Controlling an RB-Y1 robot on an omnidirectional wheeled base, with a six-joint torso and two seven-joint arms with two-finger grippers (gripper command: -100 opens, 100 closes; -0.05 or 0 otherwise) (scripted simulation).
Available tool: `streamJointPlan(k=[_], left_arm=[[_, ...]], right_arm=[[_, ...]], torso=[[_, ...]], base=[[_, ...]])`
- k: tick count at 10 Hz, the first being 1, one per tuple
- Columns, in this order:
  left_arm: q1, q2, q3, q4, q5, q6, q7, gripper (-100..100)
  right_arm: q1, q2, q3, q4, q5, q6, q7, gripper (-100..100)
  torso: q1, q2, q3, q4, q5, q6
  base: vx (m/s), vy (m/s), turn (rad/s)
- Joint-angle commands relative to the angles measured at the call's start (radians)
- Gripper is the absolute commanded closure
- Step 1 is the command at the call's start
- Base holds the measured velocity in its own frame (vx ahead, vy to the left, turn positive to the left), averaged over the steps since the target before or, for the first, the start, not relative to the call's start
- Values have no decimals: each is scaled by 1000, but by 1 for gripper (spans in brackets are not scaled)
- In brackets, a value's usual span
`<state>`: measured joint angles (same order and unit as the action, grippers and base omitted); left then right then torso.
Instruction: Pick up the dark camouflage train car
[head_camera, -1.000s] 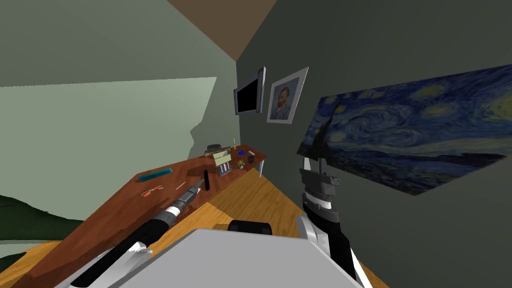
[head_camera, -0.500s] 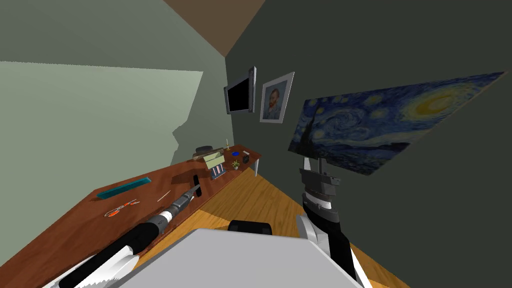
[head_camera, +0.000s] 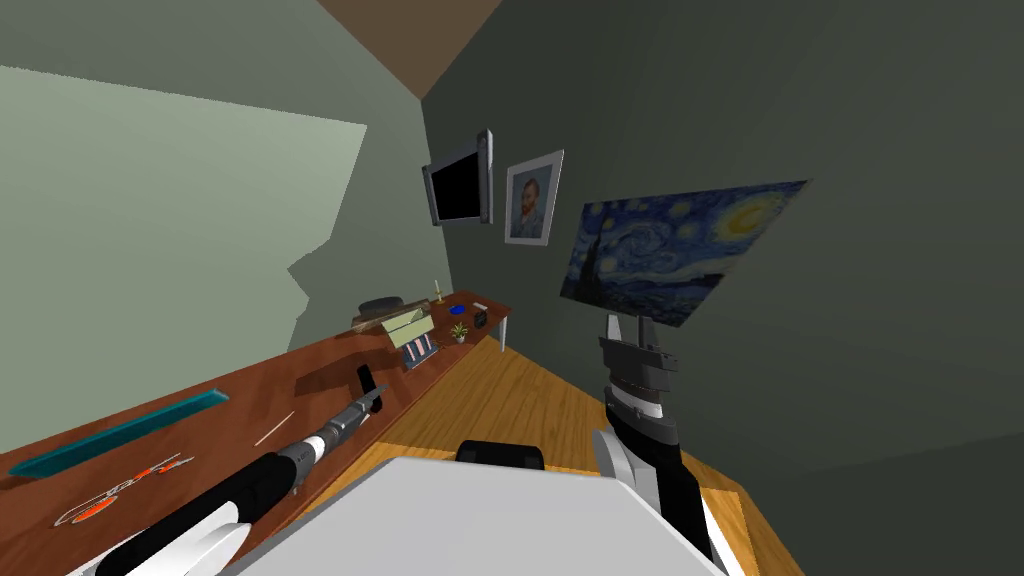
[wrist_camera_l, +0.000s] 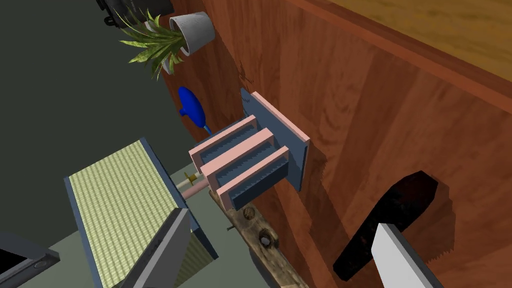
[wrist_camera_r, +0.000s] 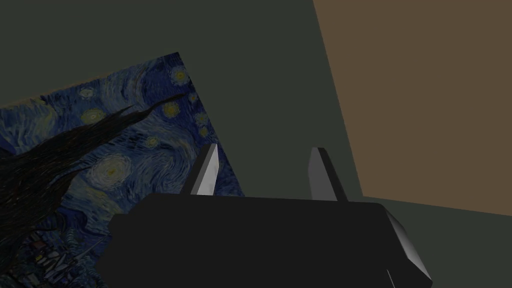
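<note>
Left pincer (wrist_camera_l: 282, 220): mine, spread wide, empty, above table (wrist_camera_l: 400, 100).
In the way: pink rack (wrist_camera_l: 250, 160), green box (wrist_camera_l: 125, 200), plant (wrist_camera_l: 165, 37).
Train car (head_camera: 480, 318): just beside plant.

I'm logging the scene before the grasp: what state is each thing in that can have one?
left end effector: open, over the table
right end effector: open, raised, empty
dark train car: lying on the table, not gripped
wall screen: black
potted plant: upright

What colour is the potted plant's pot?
Light grey. The pot shows best in the left wrist view.
</note>
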<state>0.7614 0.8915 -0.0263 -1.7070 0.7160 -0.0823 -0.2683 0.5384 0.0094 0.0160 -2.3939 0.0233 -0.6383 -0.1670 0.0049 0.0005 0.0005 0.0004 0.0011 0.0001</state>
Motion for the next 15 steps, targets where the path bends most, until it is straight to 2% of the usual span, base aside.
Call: streamJointPlan(k=[1,2,3,4,5,6,7,8,9,11,12,13,15], left_arm=[[8,25,-12,19,35,14,-3,-100],[8,59,-33,55,69,47,-8,-100],[8,64,-33,55,87,47,-8,-100],[6,102,-56,89,123,82,-14,-100],[6,102,-56,89,139,82,-14,-100],[3,138,-79,123,179,117,-19,-100],[3,138,-79,123,191,117,-19,-100],[-2,173,-104,155,224,152,-23,-100],[-2,173,-104,155,241,152,-23,-100],[-18,235,-155,216,318,213,-32,-100],[-18,235,-155,216,338,224,-32,-100],[-18,235,-155,216,338,224,-32,-100],[-39,288,-208,271,416,287,-39,-100]], right_arm=[[0,0,0,0,0,0,0,0],[0,0,0,0,0,0,0,0],[0,0,0,0,0,0,0,0],[0,0,0,0,0,0,0,0],[0,0,0,0,0,0,0,0],[0,0,0,0,0,0,0,0],[0,0,0,0,0,0,0,0],[0,0,0,0,0,0,0,0],[0,0,0,0,0,0,0,0],[0,0,0,0,0,0,0,0],[0,0,0,0,0,0,0,0],[0,0,0,0,0,0,0,0],[0,0,0,0,0,0,0,0]], torso=[[0,0,0,0,0,0],[0,0,0,0,0,-1],[1,0,0,0,0,0],[1,0,0,0,0,-2],[2,0,0,0,0,0],[2,0,0,0,0,-2],[2,0,0,0,0,0],[2,0,0,0,0,-2],[2,0,0,0,0,-1],[2,-1,0,0,0,-1],[5,1,0,0,1,-1],[5,1,0,0,1,-2],[2,-1,0,0,0,-1]], base=[[-12,35,-191],[-13,40,-373],[-11,47,-148],[-16,48,-290],[-18,52,-153],[-21,50,-338],[-20,55,-170],[-18,52,-232],[-11,53,-202],[-33,77,-403],[-42,102,-129],[-10,43,62],[-30,64,-347]])
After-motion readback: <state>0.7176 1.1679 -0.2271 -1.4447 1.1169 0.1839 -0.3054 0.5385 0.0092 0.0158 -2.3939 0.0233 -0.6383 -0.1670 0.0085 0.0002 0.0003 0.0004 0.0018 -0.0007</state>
